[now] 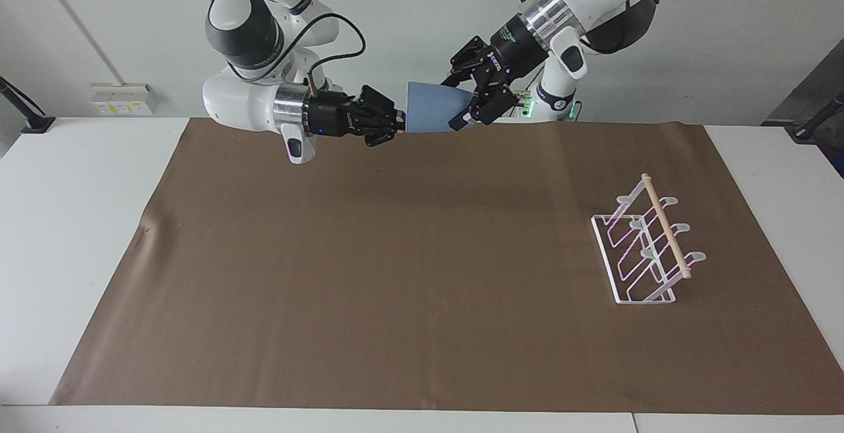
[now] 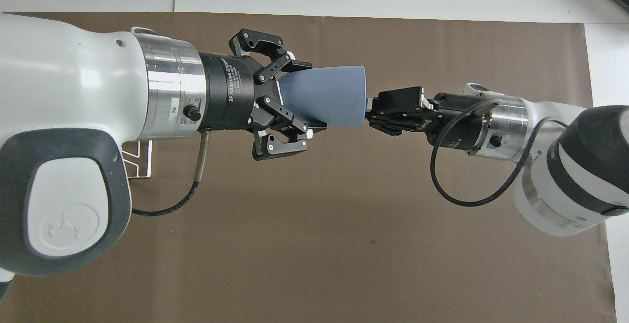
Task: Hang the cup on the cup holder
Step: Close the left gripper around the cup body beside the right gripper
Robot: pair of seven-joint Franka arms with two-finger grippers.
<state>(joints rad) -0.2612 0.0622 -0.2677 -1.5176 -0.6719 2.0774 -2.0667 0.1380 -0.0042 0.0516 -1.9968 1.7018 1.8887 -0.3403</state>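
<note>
Cup (image 2: 324,96) in the air above brown mat (image 1: 422,275), sideways, clamped at rim by right gripper (image 2: 367,111) and at base by left gripper (image 2: 300,94) marked "2F Adaptive Gripper"; rack (image 1: 649,242) toward left arm's end

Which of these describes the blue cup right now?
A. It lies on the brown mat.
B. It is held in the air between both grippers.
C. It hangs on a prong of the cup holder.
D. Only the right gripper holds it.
B: the cup is off the mat, its rim pinched by the right gripper and its narrow end clasped by the left gripper.
</note>
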